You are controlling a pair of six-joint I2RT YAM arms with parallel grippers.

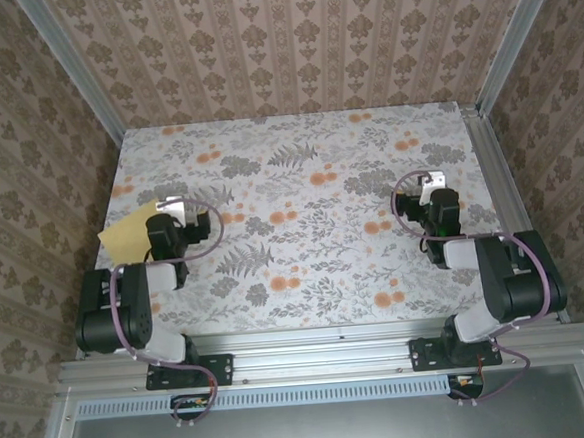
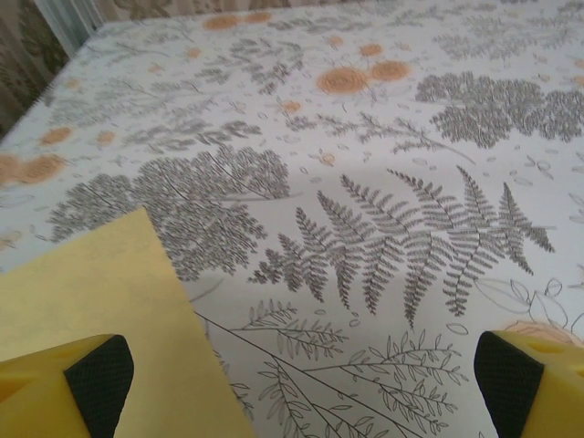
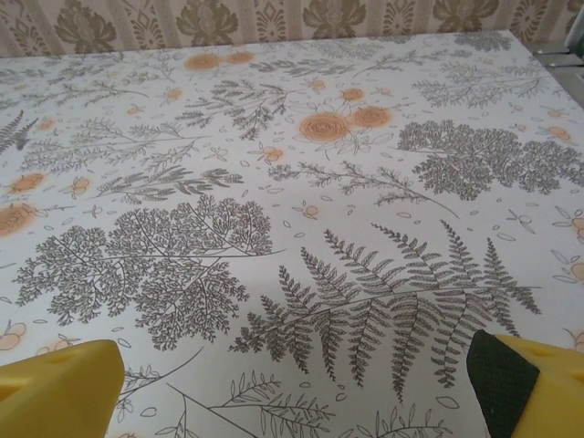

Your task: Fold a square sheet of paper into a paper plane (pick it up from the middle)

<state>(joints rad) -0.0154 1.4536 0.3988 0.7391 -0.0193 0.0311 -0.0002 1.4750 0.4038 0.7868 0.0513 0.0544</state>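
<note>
So the thin pale-yellow square sheet of paper (image 1: 128, 233) is lying flat on the grey-and-orange floral tablecloth (image 1: 303, 228), way over by the table's left edge, turned so its corners point diagonally. Part of it is tucked under the left arm in the top view.

The left gripper (image 1: 174, 209) sits right at the sheet's right side with its jaws spread wide. From the left wrist camera the gripper (image 2: 306, 383) straddles mostly bare cloth. The paper (image 2: 100, 292) runs beneath the yellow finger with the black pad (image 2: 96, 383) on the left of that view, one corner poking up toward the fern print. The other finger (image 2: 516, 379) is over plain cloth. That left finger isn't actually touching the sheet, it's above it.

The right gripper (image 1: 432, 184) is over on the table's right side, well apart from the paper, also spread wide. Its wrist view has the gripper (image 3: 301, 383) above cloth, with flowers and ferns between its yellow fingers (image 3: 59, 388).
</note>
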